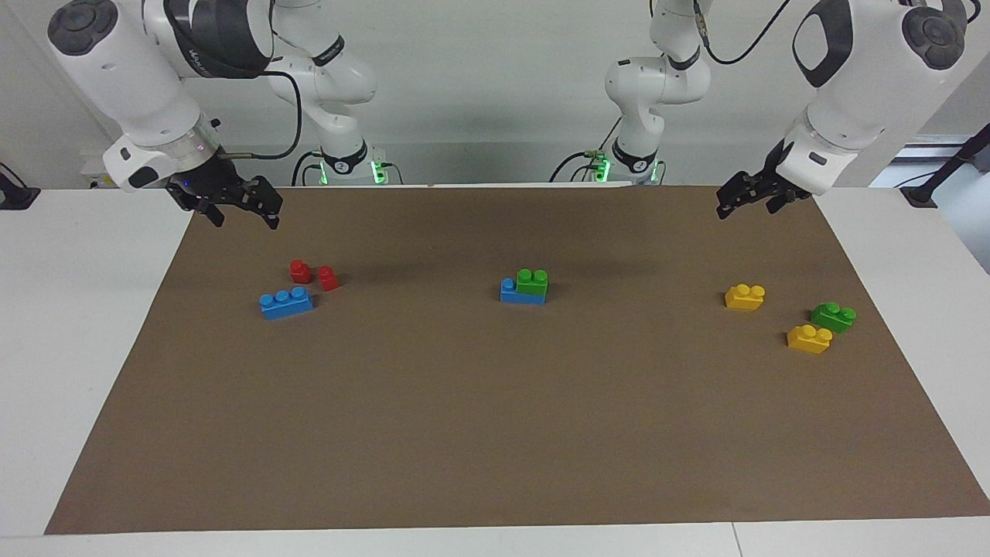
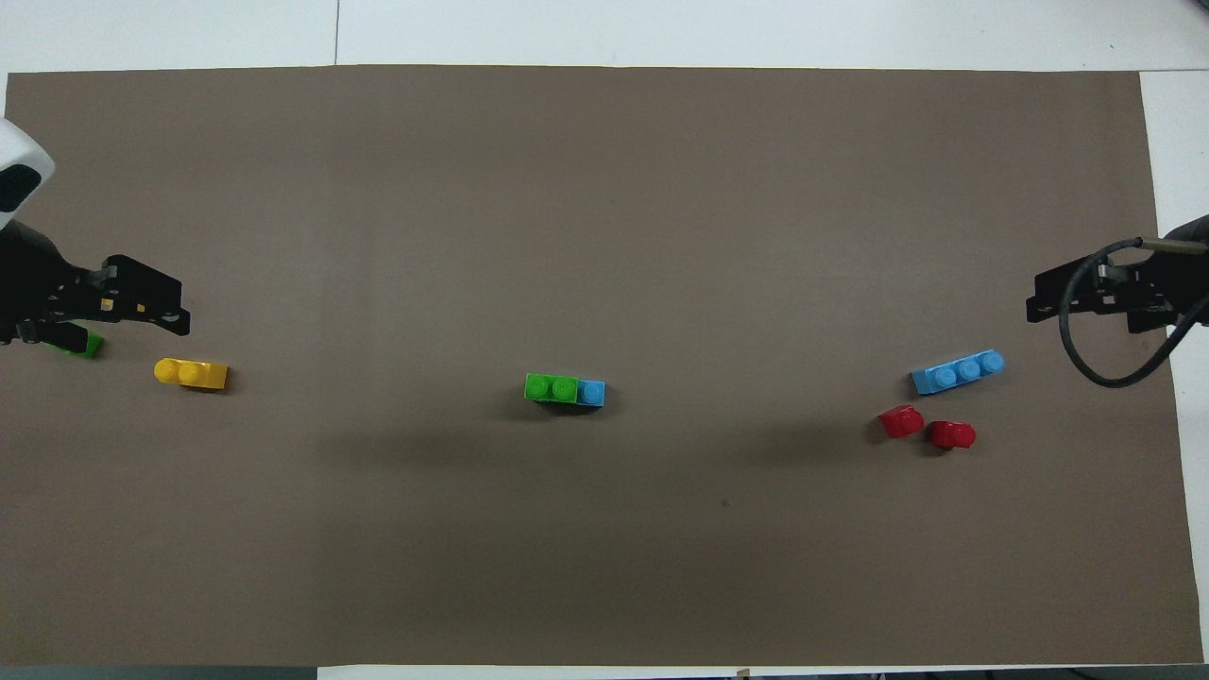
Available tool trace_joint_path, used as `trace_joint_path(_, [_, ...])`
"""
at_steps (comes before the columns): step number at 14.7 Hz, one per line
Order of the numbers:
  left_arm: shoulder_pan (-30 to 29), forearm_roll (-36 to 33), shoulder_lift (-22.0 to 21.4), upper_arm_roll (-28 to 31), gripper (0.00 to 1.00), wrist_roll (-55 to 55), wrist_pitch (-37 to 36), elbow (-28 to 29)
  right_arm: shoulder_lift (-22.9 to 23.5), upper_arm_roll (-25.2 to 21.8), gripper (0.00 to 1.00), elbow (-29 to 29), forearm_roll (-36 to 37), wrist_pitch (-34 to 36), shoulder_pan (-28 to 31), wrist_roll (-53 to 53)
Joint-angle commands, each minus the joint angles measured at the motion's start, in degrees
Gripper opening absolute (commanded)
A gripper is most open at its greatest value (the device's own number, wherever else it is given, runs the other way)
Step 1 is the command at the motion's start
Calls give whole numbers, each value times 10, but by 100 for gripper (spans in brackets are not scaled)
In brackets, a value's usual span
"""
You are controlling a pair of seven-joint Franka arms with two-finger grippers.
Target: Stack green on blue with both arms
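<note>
A green brick (image 1: 532, 280) sits on a blue brick (image 1: 510, 292) at the middle of the brown mat, covering two of its studs; the overhead view shows the green one (image 2: 551, 387) and the blue stud left bare (image 2: 591, 392). A second blue brick (image 1: 286, 302) (image 2: 959, 371) lies toward the right arm's end. A second green brick (image 1: 833, 316) lies toward the left arm's end, partly hidden in the overhead view (image 2: 83, 348). My right gripper (image 1: 244, 213) (image 2: 1039, 302) is open, empty and raised. My left gripper (image 1: 744, 203) (image 2: 178, 308) is open, empty and raised.
Two red single-stud pieces (image 1: 300, 271) (image 1: 328, 278) lie beside the second blue brick, nearer to the robots. Two yellow bricks (image 1: 745, 297) (image 1: 809, 339) lie by the second green brick. The brown mat (image 1: 495, 433) covers the white table.
</note>
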State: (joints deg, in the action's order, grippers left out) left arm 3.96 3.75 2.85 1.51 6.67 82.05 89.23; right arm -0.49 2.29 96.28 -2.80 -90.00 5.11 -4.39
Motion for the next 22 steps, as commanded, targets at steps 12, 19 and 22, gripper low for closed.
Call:
trace_joint_path(12, [-9,-8,1,-7,100,-36,14,-8,11,8,100,-18,45,5,9,20])
trace_joint_path(19, [-8,-26,3,-8,100,-80,36,-10,11,8,100,-17,43,-16,10,32])
trace_joint_path(22, [-6,-31,4,-7,100,-83,39,-10,11,8,100,-17,41,-21,10,29])
